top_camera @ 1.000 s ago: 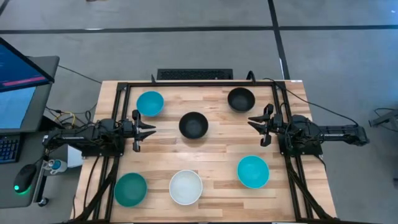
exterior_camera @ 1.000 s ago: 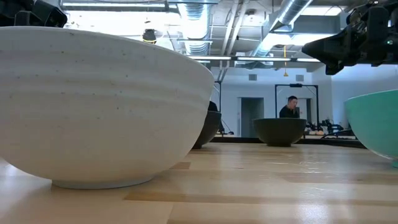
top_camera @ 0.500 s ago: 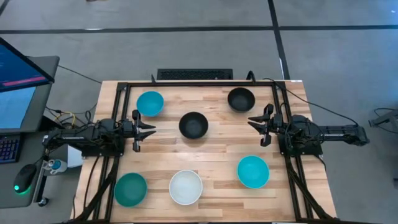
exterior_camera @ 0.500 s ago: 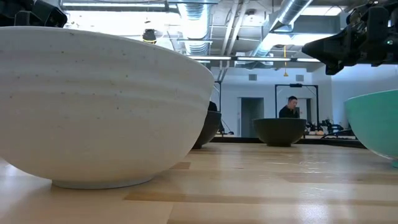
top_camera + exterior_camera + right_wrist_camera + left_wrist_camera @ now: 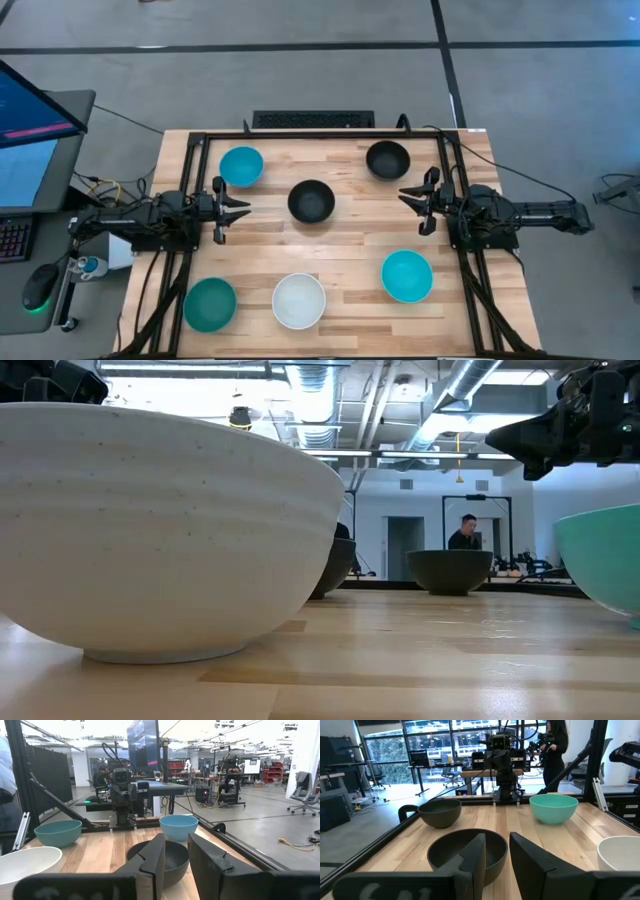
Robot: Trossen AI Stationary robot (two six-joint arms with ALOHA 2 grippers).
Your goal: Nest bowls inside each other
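Observation:
Six bowls stand apart, upright on their bases on the wooden table. In the high view I see a cyan bowl (image 5: pixel 241 166), a black bowl (image 5: pixel 311 201) at the middle, a second black bowl (image 5: pixel 388 159), a second cyan bowl (image 5: pixel 407 276), a white bowl (image 5: pixel 299 300) and a teal-green bowl (image 5: pixel 210 305). My left gripper (image 5: pixel 240 208) hangs open at the table's left side, pointing at the middle black bowl (image 5: pixel 467 852). My right gripper (image 5: pixel 408 197) hangs open at the right side, facing the same bowl (image 5: pixel 157 857). Neither touches anything.
A black frame rail (image 5: pixel 300 134) runs along the table's far edge and down both sides. A keyboard (image 5: pixel 313 119) lies beyond the far edge, and a monitor (image 5: pixel 30 130) stands off to the left. A person (image 5: pixel 465 532) is in the room behind. Bare wood (image 5: pixel 330 245) lies between the bowls.

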